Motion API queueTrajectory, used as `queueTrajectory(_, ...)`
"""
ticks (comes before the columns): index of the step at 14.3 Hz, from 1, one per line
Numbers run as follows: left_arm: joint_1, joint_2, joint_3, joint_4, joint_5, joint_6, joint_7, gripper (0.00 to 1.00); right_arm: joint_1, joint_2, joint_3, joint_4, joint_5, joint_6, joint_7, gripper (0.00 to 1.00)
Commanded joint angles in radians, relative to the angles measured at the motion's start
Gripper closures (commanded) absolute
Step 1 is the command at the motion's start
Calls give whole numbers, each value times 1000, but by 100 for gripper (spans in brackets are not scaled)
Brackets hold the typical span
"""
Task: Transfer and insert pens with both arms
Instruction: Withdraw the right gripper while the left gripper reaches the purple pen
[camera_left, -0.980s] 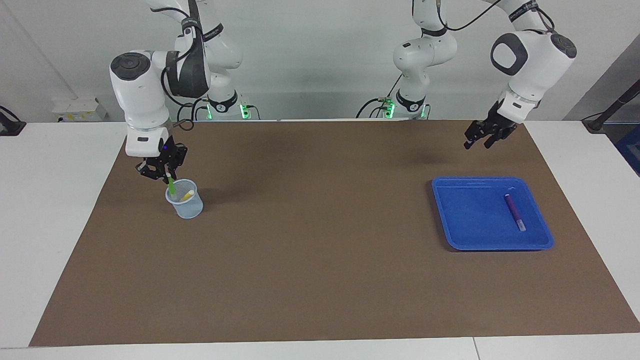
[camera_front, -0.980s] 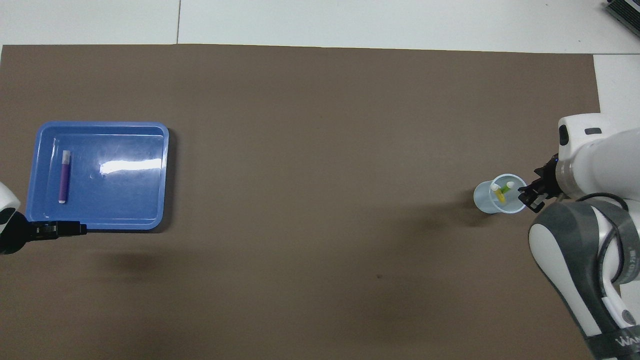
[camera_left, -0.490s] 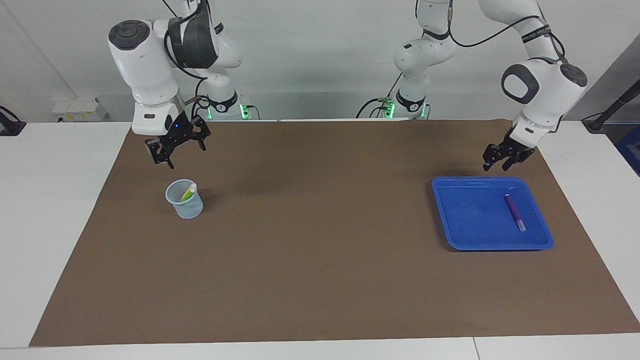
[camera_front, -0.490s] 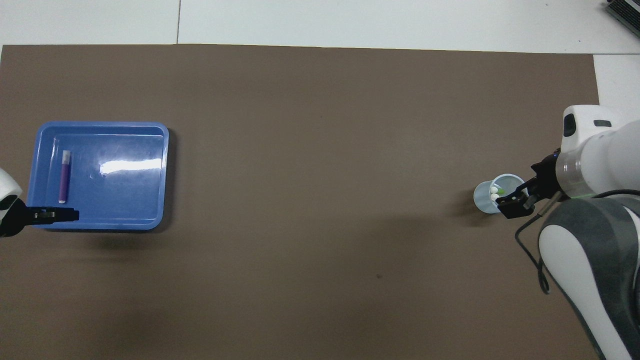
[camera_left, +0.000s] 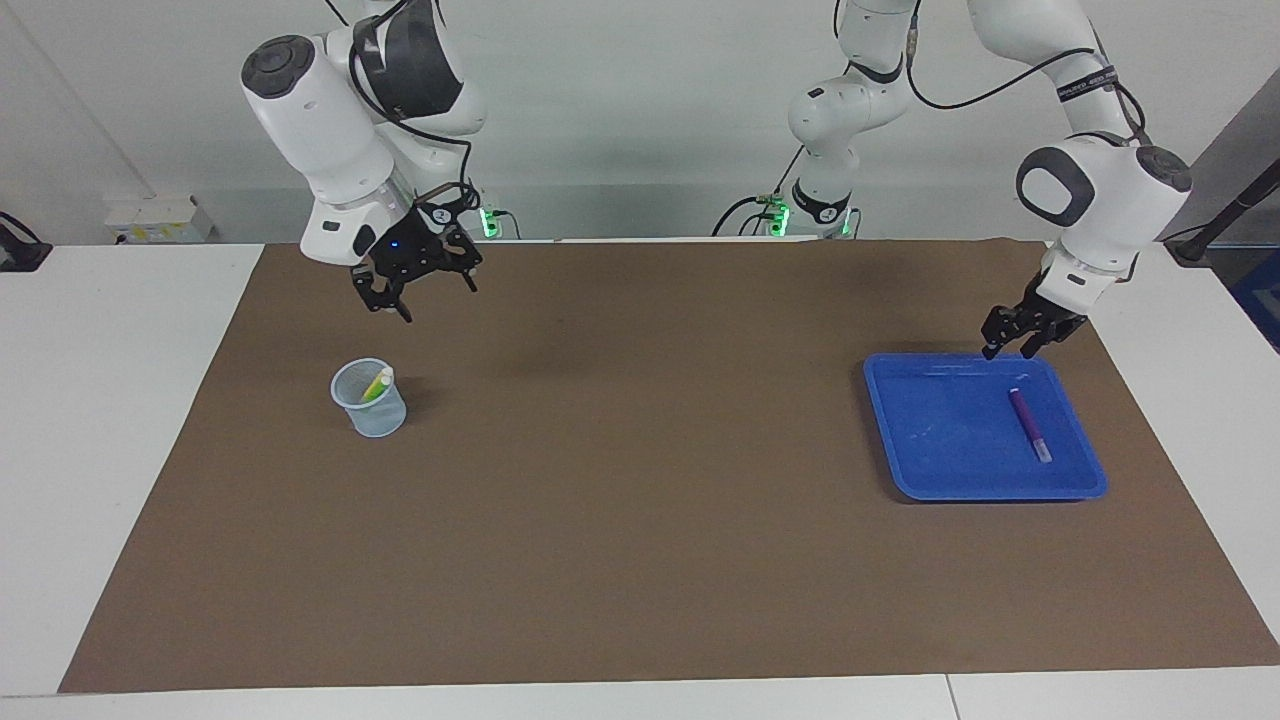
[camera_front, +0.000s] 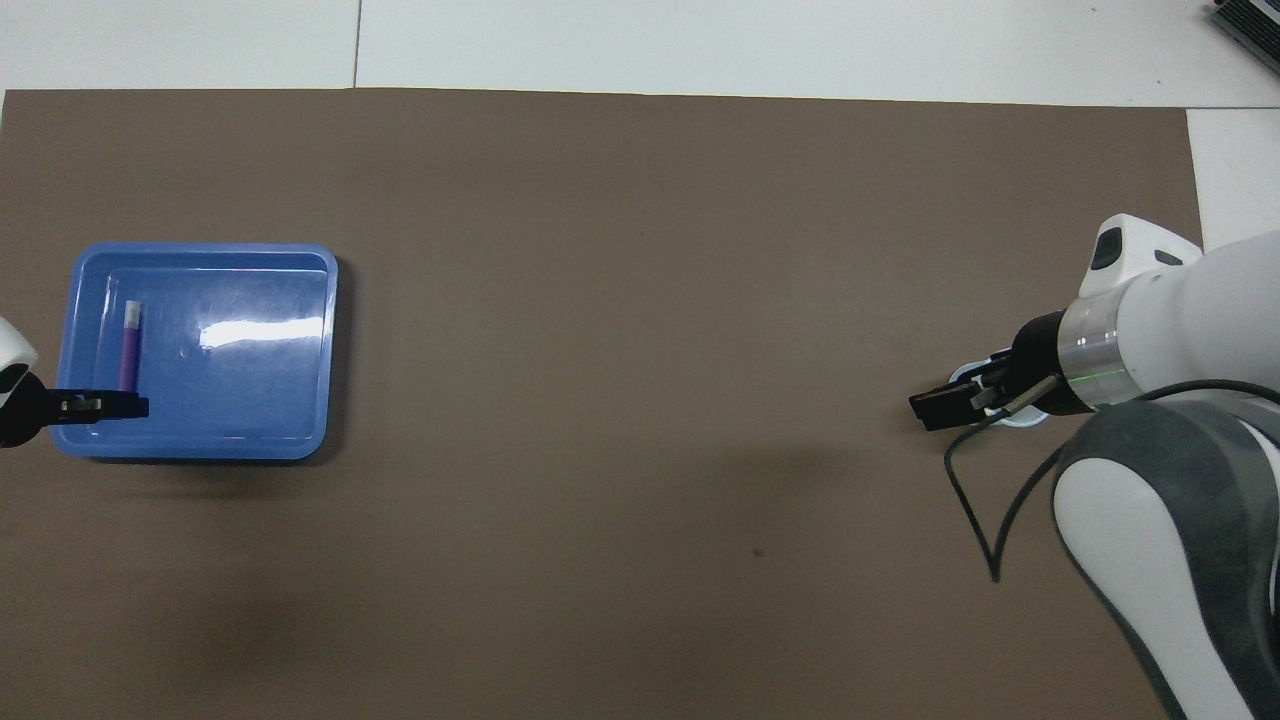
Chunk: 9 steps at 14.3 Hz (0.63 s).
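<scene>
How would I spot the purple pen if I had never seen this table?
Find the blue tray on the brown mat, at the left arm's end of the table. The purple pen lies flat inside it, alone. The yellow pen and green pen stand in a cup instead.

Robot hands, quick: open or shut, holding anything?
Left tool: part open, holding nothing, over the blue tray.
Right tool: open, empty.
</scene>
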Motion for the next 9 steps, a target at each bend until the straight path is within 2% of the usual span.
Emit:
queueTrajectory(1, 20, 99, -8, 55, 20, 63, 15, 27, 0, 4, 2, 7, 100, 16, 63, 0)
queueTrajectory(3, 33, 156, -8, 90, 20, 91, 59, 27, -9, 6, 0, 7, 155, 19, 111, 0)
queueTrajectory(6, 52, 238, -8, 168, 20, 103, 97, 27, 3, -6, 2, -9, 146, 8, 227, 0)
queueTrajectory(9, 52, 258, -8, 199, 20, 104, 97, 27, 20, -10, 3, -13, 148, 22, 299, 0)
